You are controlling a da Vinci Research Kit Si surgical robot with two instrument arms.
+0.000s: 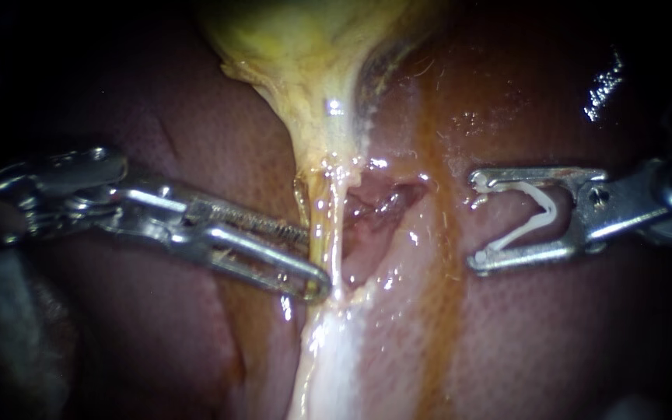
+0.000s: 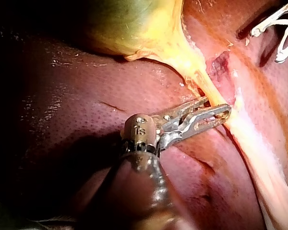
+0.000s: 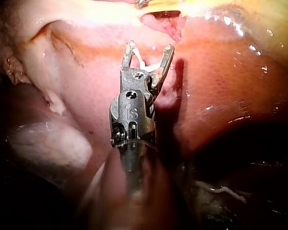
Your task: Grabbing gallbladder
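Observation:
The yellowish gallbladder (image 1: 305,47) narrows downward into a pale strand (image 1: 328,225) that runs over the liver (image 1: 157,342). My left instrument (image 1: 316,260) comes in from the left with a gap between its jaws. Its jaws straddle the strand, one behind it and one in front, and in the left wrist view the left instrument (image 2: 218,106) reaches the strand (image 2: 201,81) just under the gallbladder (image 2: 134,24). To the right of the strand, my right instrument (image 1: 476,222) stands apart from it. Its wide jaws hold a white clip (image 1: 542,214) between them, as the right wrist view shows (image 3: 149,48).
A raw reddish opening (image 1: 375,206) lies in the tissue between the strand and the right instrument. An orange-stained band (image 1: 437,311) runs down the liver. Ahead of the right instrument's jaws sits the same opening (image 3: 165,21).

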